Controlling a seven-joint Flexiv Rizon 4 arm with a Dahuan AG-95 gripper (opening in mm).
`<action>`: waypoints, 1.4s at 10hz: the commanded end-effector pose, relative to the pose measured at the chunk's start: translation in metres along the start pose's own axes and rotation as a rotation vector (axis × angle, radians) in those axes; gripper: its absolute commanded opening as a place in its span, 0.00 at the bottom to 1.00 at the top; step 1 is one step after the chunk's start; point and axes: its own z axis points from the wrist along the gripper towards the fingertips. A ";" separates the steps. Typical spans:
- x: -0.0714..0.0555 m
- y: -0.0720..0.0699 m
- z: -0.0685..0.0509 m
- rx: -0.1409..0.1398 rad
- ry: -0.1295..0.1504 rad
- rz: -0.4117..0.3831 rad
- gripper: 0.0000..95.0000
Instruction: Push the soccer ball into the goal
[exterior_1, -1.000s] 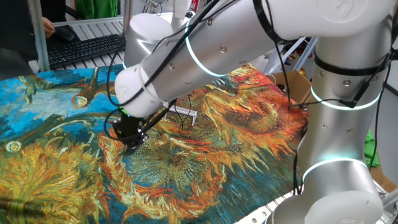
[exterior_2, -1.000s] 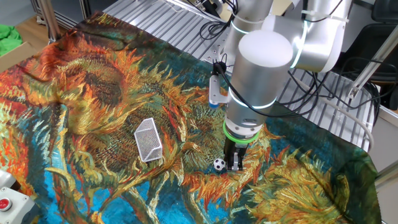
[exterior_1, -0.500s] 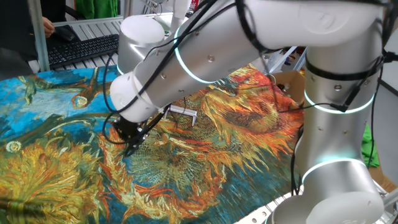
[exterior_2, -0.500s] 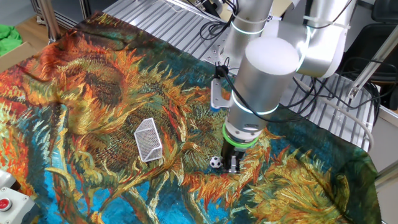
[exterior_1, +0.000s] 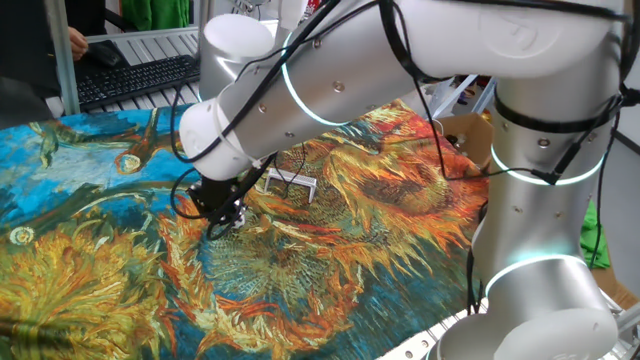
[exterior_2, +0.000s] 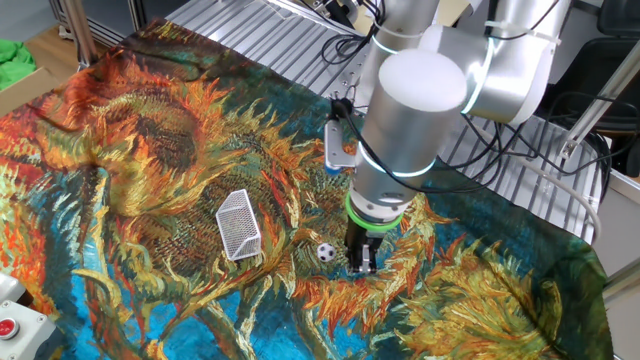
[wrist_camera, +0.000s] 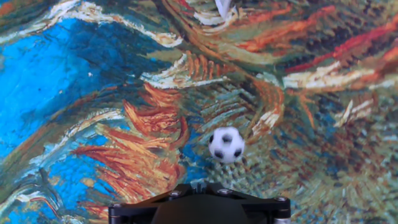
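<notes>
The soccer ball (exterior_2: 326, 252) is a tiny white ball with black patches on the sunflower-print cloth. It lies free, a short way left of my gripper (exterior_2: 360, 264), not touching it. The goal (exterior_2: 238, 224), a small white wire frame, stands further left of the ball. In the hand view the ball (wrist_camera: 226, 145) is just ahead of my gripper (wrist_camera: 198, 186), slightly right of centre, and a corner of the goal (wrist_camera: 222, 6) shows at the top edge. My gripper is shut, empty, with its tips down near the cloth. In the first fixed view my gripper (exterior_1: 222, 222) is below-left of the goal (exterior_1: 290, 182).
The cloth (exterior_2: 150, 130) covers a slatted metal table (exterior_2: 280, 40). A keyboard (exterior_1: 140, 78) lies at the back. A cardboard box (exterior_1: 480, 135) stands beside the arm's base. A red button box (exterior_2: 8, 325) sits at the cloth's near-left corner.
My gripper has swept toward the goal. The ball has rolled ahead of it toward the goal, and a small gap has opened between the two.
</notes>
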 end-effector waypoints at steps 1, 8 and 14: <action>-0.004 0.002 0.005 0.003 -0.012 -0.011 0.00; -0.031 -0.008 0.007 0.006 -0.002 -0.049 0.00; -0.021 -0.015 -0.001 -0.034 0.054 -0.017 0.00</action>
